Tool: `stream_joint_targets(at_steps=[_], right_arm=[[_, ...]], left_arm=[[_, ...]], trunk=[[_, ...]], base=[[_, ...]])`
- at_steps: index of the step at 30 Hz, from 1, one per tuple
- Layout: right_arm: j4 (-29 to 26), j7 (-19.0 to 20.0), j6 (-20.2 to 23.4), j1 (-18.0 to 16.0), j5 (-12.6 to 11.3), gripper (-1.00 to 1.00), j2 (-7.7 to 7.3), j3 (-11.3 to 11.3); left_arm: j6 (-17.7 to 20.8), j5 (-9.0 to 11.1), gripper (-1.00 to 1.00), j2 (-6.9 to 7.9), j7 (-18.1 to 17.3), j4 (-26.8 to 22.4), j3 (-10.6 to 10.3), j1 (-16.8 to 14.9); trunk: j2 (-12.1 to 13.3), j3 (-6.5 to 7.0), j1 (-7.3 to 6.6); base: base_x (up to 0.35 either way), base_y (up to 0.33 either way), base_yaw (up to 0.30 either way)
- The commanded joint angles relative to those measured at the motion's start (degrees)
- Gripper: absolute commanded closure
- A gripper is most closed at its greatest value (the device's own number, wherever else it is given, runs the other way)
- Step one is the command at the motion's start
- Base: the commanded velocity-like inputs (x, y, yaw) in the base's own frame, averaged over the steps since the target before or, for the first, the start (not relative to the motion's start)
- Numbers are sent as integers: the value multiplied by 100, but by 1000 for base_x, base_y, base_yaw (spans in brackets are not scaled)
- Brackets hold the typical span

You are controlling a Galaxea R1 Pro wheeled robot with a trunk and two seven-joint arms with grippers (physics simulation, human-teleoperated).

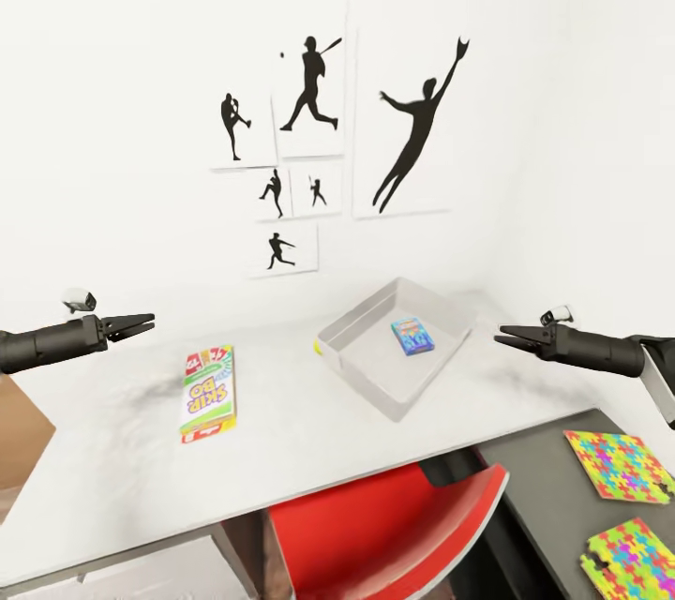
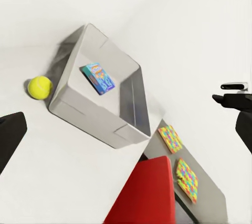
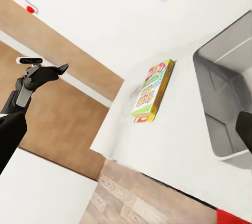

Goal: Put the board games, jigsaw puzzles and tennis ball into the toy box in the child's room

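I'm parked at the table (image 1: pixel 122 450) with both arms held out level and nothing in either hand: the left gripper (image 1: pixel 141 324) hangs above the table's left part, its jaws spread wide open, and the right gripper (image 1: pixel 511 336) hovers just off the bin's right side, jaws likewise spread wide open, pinching nothing. The bin (image 1: pixel 349 347) sits toward the back of the light top, and one small blue game (image 1: pixel 412 336) already lies flat on its floor. The white game (image 1: pixel 208 391) with purple lettering lies flat on the tabletop, well left of the bin and closer to my left hand. The ball (image 2: pixel 40 87) rests on the table right against the bin's outer wall, seen from the left wrist. Two puzzles (image 1: pixel 619 466) lie on the lower dark section at my right, near each other. I judge the white game to be a light, stiff card box with a slick cover; lying flat, it gives me only thin edges, so I'd keep the jaws spread and take it across its narrow width. The puzzles look thinner still and may flex or slide. The ball should roll if nudged, so I'd close on its middle squarely.
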Motion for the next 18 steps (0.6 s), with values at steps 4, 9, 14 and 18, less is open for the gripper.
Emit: stream_joint_targets(at_steps=[4, 9, 14, 18], right_arm=[[17, 9, 56, -7, -11, -100, -1, 3], [32, 9, 56, -7, -10, -100, -1, 3], [59, 9, 56, -7, -11, -100, -8, 3], [65, 9, 56, -7, -10, -100, -9, 3]], left_arm=[[60, -36, -100, 4, -37, 0, 7, -4], [60, -37, -100, 27, -37, 1, 7, -4], [60, -31, -100, 60, -37, 7, 7, -4], [60, -33, -100, 69, -37, 9, 7, 1]], trunk=[[-13, 18, 1], [-13, 57, 1], [-13, 96, 1], [-13, 127, 1]], base=[[-256, 177, -171], [-249, 198, -175], [-222, 220, -179], [-205, 230, -186]])
